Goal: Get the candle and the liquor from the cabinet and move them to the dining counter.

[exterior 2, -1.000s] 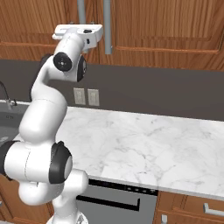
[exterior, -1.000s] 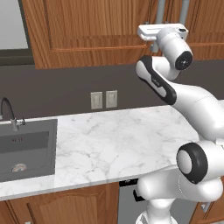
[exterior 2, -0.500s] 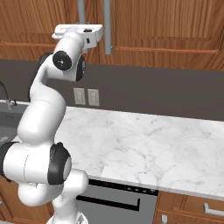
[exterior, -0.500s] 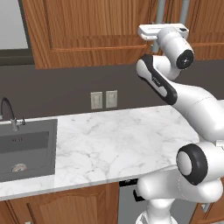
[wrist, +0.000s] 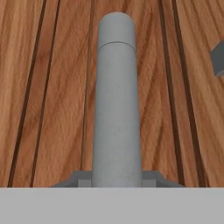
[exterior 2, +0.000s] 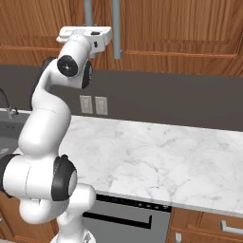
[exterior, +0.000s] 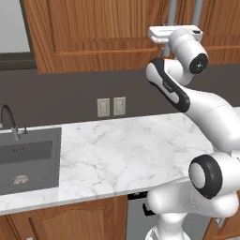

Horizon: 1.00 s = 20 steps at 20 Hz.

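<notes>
While my jaws are clenched on the grey bar handle [wrist: 116, 105] of the cabinet [exterior: 98, 33], the candle and liquor are hidden behind closed doors; the bar feels stiff, smooth, maybe slippery.

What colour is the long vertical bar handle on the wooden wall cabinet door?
Plain grey; the long vertical bar handle on the reddish-brown wooden cabinet door shows best in the hand view.
</notes>
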Available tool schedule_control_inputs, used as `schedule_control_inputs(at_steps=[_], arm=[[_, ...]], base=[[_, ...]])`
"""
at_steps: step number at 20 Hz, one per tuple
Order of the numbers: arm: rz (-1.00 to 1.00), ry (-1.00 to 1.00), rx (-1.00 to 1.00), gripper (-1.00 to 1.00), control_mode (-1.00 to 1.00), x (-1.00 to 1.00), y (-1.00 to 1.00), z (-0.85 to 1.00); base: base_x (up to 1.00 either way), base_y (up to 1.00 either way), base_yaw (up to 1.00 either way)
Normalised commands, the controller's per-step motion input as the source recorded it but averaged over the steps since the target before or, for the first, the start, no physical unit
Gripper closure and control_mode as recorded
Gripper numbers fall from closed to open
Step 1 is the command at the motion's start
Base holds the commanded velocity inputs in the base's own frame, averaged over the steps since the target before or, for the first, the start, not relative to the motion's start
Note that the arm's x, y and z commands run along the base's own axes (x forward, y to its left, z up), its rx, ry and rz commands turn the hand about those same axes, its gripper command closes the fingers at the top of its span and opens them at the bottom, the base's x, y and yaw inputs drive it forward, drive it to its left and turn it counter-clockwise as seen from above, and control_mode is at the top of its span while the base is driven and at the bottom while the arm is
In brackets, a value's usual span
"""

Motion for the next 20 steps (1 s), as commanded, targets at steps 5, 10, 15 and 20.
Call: schedule_control_inputs(at_steps=[5, 10, 15, 20], arm=[[0.00, 0.01, 0.00, 1.00, -1.00, -0.37, 0.07, 0.00], [0.00, 0.01, 0.00, 1.00, -1.00, -0.71, 0.14, 0.00], [0.00, 0.01, 0.00, 1.00, -1.00, -0.94, 0.18, 0.00], [0.01, 0.02, -0.01, 1.00, -1.00, -1.00, 0.30, 0.00]], base=[[0.00, 0.00, 0.00], [0.00, 0.00, 0.00], [0.00, 0.00, 0.00], [0.00, 0.00, 0.00]])
